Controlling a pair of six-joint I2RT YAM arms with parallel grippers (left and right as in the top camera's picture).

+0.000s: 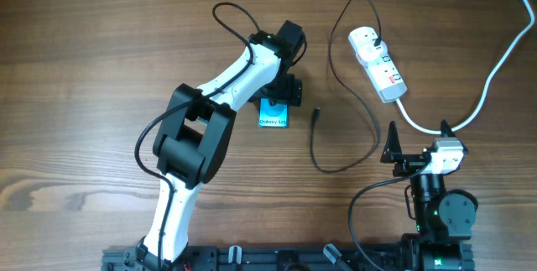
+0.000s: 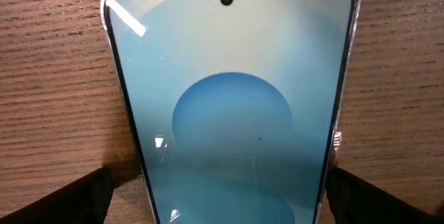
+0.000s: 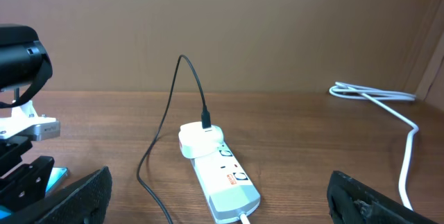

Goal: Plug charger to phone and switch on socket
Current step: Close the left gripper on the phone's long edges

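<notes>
The phone (image 1: pixel 273 117), with its cyan screen up, lies flat on the wood table under my left wrist. In the left wrist view the phone (image 2: pixel 229 99) fills the frame. My left gripper (image 1: pixel 280 93) (image 2: pixel 222 207) is open, one finger on each side of the phone. The charger's white adapter (image 1: pixel 365 39) sits in the white socket strip (image 1: pixel 382 71). Its thin black cable (image 1: pixel 369 128) loops down the table to the plug tip (image 1: pixel 315 113), right of the phone. My right gripper (image 1: pixel 418 141) (image 3: pixel 218 200) is open and empty, facing the socket (image 3: pixel 225 179) from the near side.
The socket's thick white cord (image 1: pixel 495 70) runs off to the far right corner and shows in the right wrist view (image 3: pixel 388 106). The left arm (image 1: pixel 201 128) crosses the middle left of the table. The right arm's base (image 1: pixel 440 212) stands at the bottom right.
</notes>
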